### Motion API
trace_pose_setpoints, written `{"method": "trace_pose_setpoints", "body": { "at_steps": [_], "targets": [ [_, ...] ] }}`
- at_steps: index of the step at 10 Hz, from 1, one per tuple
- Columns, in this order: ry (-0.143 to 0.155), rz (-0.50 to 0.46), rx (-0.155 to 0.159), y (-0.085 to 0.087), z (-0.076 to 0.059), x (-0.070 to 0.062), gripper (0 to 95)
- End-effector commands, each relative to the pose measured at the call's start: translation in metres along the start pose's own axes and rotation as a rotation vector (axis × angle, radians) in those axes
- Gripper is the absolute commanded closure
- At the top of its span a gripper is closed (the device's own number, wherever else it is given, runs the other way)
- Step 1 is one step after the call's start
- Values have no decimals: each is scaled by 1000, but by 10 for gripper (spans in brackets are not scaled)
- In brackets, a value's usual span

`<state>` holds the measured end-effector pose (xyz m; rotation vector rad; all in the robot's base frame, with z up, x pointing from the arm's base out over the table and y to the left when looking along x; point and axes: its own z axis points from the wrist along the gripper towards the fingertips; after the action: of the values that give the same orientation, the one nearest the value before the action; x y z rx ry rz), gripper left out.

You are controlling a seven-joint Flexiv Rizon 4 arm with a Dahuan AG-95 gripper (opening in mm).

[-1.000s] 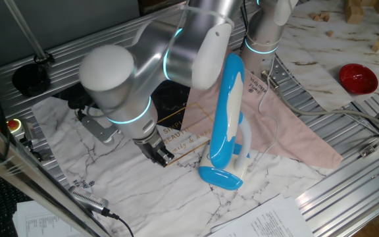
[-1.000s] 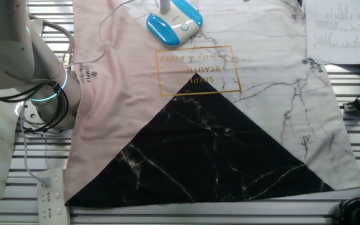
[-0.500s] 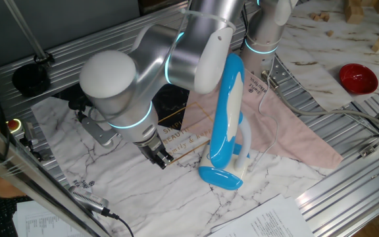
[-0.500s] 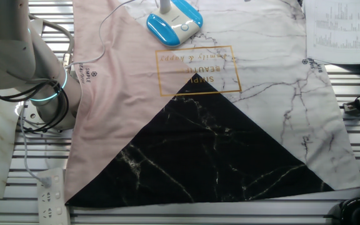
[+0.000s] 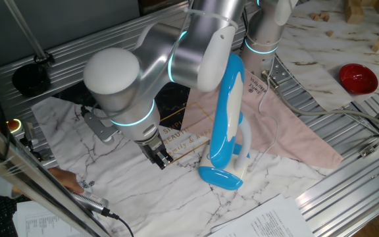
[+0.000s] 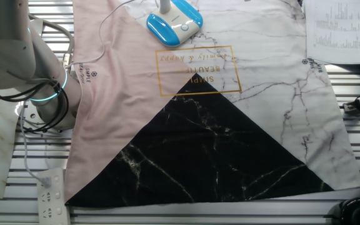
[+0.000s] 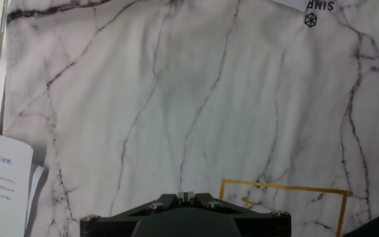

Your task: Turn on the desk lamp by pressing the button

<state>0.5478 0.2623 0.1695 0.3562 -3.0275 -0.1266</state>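
Standing upright on the marble-print cloth point(image 5: 130, 184), the lamp point(image 5: 227, 125) is showing whole only in one fixed view: blue head raised, white neck looping behind, blue base near the cloth's front edge. The other fixed view is cutting it off at the top edge, showing just the base point(image 6: 174, 23) with a small round button on its white top, beside the gold-framed lettering. The gripper point(image 5: 158, 158) is hanging well above the cloth, left of the lamp and apart from it; the other fixed view is not catching it at all. The hand view is showing only white veined cloth, a gold frame corner and paper point(image 7: 2, 191) at left, no lamp. Its fingertips point(image 7: 185, 195) are appearing pressed together, holding nothing. A red bowl point(image 5: 358, 77) is sitting well apart at the far right.
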Motion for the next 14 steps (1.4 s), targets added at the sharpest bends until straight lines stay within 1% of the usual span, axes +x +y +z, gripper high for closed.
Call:
{"method": "trace_pose_setpoints", "body": {
  "at_steps": [1,9,11,12,13,14],
  "targets": [
    [-3,1,-2,0,0,-1,950],
    [-3,17,-6,1,-1,0,950],
    [-5,30,0,1,-1,0,950],
    [-7,28,8,1,-1,0,950],
    [-5,17,11,1,-1,0,950],
    [2,8,11,1,-1,0,950]
  ]
}}
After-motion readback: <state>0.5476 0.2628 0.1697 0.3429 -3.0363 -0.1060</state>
